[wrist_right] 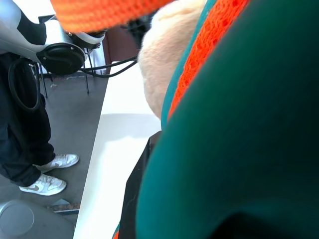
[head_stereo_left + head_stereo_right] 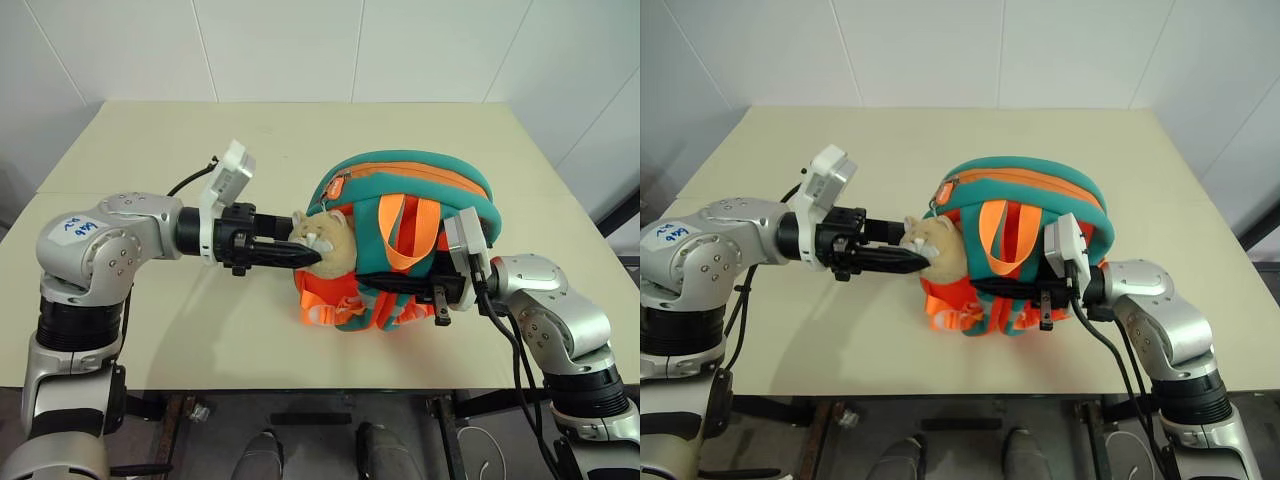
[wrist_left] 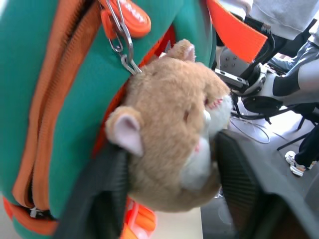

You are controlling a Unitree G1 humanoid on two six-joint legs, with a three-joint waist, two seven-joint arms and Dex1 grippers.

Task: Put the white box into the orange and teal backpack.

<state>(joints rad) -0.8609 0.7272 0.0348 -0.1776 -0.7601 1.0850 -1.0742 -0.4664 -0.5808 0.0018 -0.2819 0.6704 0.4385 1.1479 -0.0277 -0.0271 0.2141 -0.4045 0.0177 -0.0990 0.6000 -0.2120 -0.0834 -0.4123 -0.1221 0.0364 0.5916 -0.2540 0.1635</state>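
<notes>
The orange and teal backpack (image 2: 400,185) lies on the table with its straps facing me. Its beige plush charm (image 2: 325,240) hangs at its left side. My left gripper (image 2: 305,257) reaches in level from the left, and in the left wrist view the plush charm (image 3: 169,124) sits squeezed between its two black fingers (image 3: 97,199). My right gripper (image 2: 1005,290) comes in from the right, shut on the backpack's teal strap low on its front. Teal fabric (image 1: 239,139) lies close in the right wrist view. The white box is hidden or out of view.
The cream table (image 2: 200,150) has bare surface behind and to the left of the backpack, and both arms reach in over its front edge. A white wall stands behind. A person's legs and white shoes (image 1: 45,179) are beside the table.
</notes>
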